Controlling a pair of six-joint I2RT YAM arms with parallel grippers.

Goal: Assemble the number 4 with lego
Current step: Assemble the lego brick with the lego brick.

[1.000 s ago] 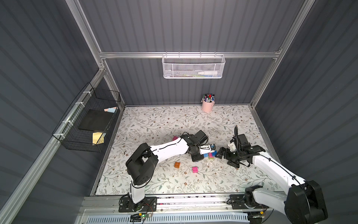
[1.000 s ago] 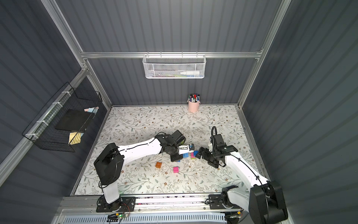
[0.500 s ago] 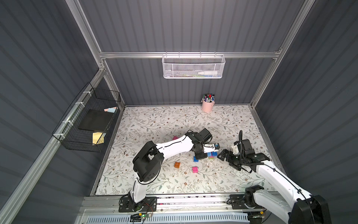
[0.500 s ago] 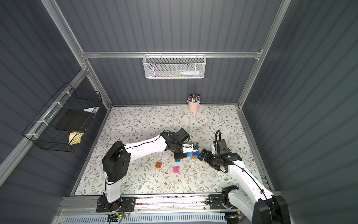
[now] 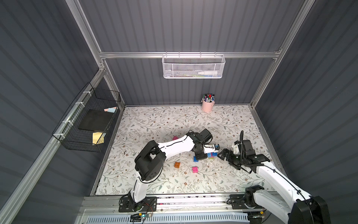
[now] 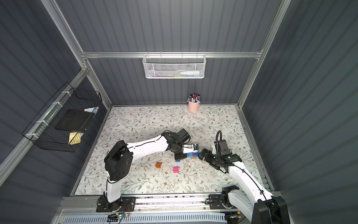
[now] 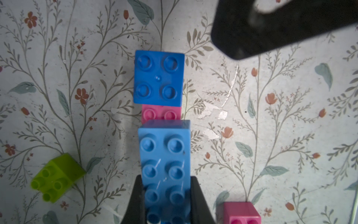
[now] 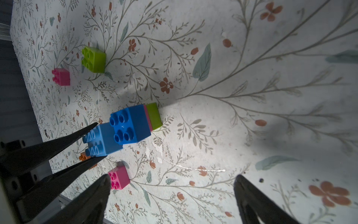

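A loose pink square plastic brick (image 5: pixel 195 169) lies nearest us on the floral mat (image 5: pixel 155 120). Beyond it our left gripper (image 7: pixel 166 177) clenches a long light-blue studded brick (image 7: pixel 164 151) against the blue, pink and lime-green brick cluster (image 8: pixel 133 126); our right gripper (image 8: pixel 172 178) gapes empty beside it.

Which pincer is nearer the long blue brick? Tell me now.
Left. The left pincer is shut on the long blue brick; the right pincer stands open, apart from it.

long blue brick (image 7: pixel 164 164) cut off by edge, orange brick (image 8: pixel 83 156) mostly behind left pincer (image 8: pixel 100 140)
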